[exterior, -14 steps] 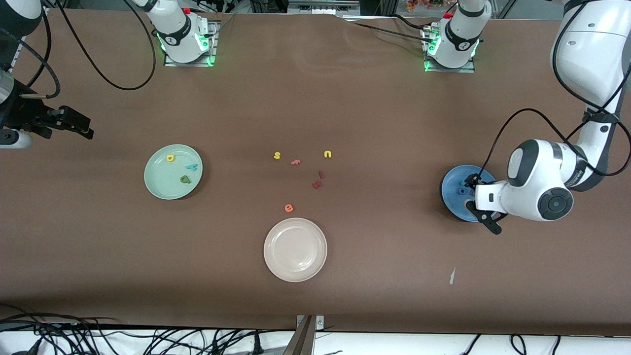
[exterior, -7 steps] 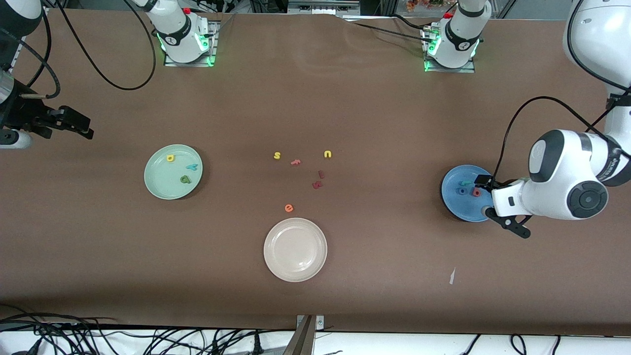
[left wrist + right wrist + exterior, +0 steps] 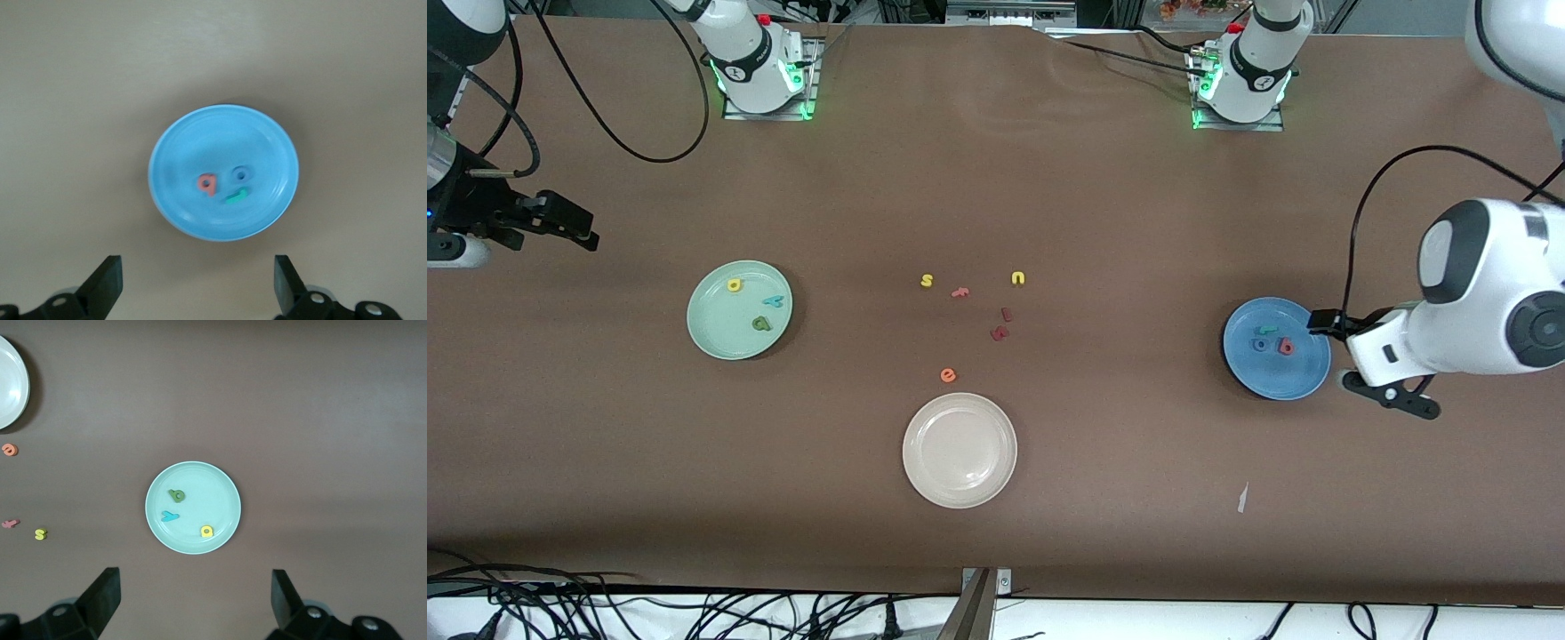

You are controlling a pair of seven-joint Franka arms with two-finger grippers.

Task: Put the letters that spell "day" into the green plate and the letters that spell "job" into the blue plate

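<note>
The blue plate [image 3: 1276, 378] lies toward the left arm's end of the table. It holds a teal "j" [image 3: 1264, 331], a blue "o" [image 3: 1260, 345] and a pinkish-red "b" [image 3: 1285, 346]. My left gripper [image 3: 1356, 358] hangs open and empty over bare table just past the plate's rim. Its wrist view shows the blue plate [image 3: 173, 143] with the "b" [image 3: 207, 183], "o" [image 3: 239, 175] and "j" [image 3: 236, 196]. The green plate [image 3: 716, 333] holds a yellow "a" [image 3: 735, 284], a teal "y" [image 3: 775, 301] and an olive "d" [image 3: 761, 324]. My right gripper [image 3: 574, 227] waits open at its end of the table.
A cream-white plate [image 3: 959, 489] sits near the front camera at mid-table. Loose letters lie mid-table: a yellow "s" [image 3: 927, 281], a yellow "u" [image 3: 1018, 278], an orange "e" [image 3: 948, 375], a pink piece [image 3: 959, 292] and dark red pieces [image 3: 1000, 332]. A white scrap [image 3: 1242, 498] lies nearer the camera.
The left gripper opened over the blue plate and drew back toward its own end of the table, uncovering the "b" in the plate. The right arm stayed put.
</note>
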